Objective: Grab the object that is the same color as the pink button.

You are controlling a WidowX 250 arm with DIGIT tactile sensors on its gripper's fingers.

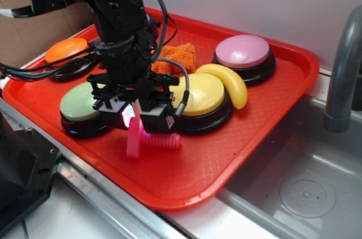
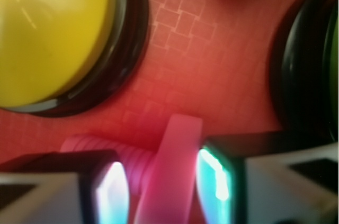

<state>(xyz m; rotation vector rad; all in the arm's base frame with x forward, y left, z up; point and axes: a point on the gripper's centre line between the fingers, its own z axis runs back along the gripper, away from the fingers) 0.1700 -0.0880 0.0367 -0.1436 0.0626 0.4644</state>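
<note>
Gripper (image 1: 136, 119) jaws spread astride the pink bolt (image 1: 148, 138) head (wrist view confirms). I close squarely on the head, avoiding the shaft.

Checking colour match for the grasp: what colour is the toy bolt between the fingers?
Bright pink; the toy bolt shows best in the exterior view.
</note>
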